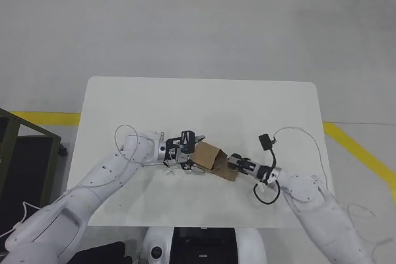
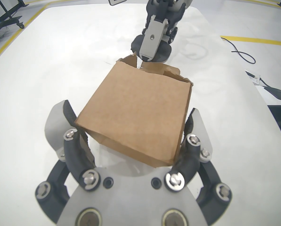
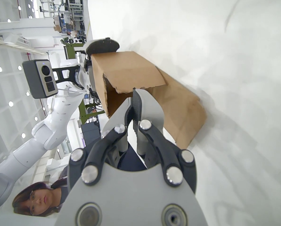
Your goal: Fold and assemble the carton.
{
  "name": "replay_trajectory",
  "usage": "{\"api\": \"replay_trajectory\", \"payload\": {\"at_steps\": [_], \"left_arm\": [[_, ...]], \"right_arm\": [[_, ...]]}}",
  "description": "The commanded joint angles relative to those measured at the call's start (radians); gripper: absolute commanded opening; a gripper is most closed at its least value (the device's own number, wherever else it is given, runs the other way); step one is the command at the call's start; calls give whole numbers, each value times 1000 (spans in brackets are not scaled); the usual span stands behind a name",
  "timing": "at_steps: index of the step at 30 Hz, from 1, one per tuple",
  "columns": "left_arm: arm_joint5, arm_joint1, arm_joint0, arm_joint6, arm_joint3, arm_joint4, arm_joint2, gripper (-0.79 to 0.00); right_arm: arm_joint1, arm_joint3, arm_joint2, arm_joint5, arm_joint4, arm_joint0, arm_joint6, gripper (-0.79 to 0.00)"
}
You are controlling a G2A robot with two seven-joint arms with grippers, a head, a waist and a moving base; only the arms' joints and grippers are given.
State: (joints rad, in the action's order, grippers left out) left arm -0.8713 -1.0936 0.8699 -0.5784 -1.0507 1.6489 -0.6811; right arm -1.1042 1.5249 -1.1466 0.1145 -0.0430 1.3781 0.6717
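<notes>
- The left tool [image 2: 129,109] was spread wide, and the brown carton [image 1: 210,157] sat between its fingers [image 2: 60,116].
- One finger stood at each side of the carton's near closed end, but the tool wasn't clasping the carton.
- From that tool the carton ran straight outward, its broad top panel facing up and tilted a little. Its far end pointed at the other arm.
- The right tool [image 3: 132,95] had its fingers pressed almost together, with only a thin slit between them.
- Its tips rested against the ragged edge of a flap [image 3: 140,81] at the carton's open end, directly ahead of the tool.
- I couldn't tell whether any cardboard was actually caught between those tips.
- Just past the right tool's tips the carton's mouth gaped dark, and a second, longer flap hung down beside the tool toward the bench [image 1: 251,105].
- The two tools faced each other along the carton, one at each end, over the near half of the white bench.
</notes>
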Motion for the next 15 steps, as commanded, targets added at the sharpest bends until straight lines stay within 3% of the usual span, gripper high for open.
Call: {"api": "replay_trajectory", "payload": {"at_steps": [1,15], "left_arm": [[0,0,0,0,0,0,0,0],[0,0,0,0,0,0,0,0]], "right_arm": [[-1,-3,-1,-2,4,-8,-4,-785],[-23,-57,95,5,33,-65,7,-785]]}}
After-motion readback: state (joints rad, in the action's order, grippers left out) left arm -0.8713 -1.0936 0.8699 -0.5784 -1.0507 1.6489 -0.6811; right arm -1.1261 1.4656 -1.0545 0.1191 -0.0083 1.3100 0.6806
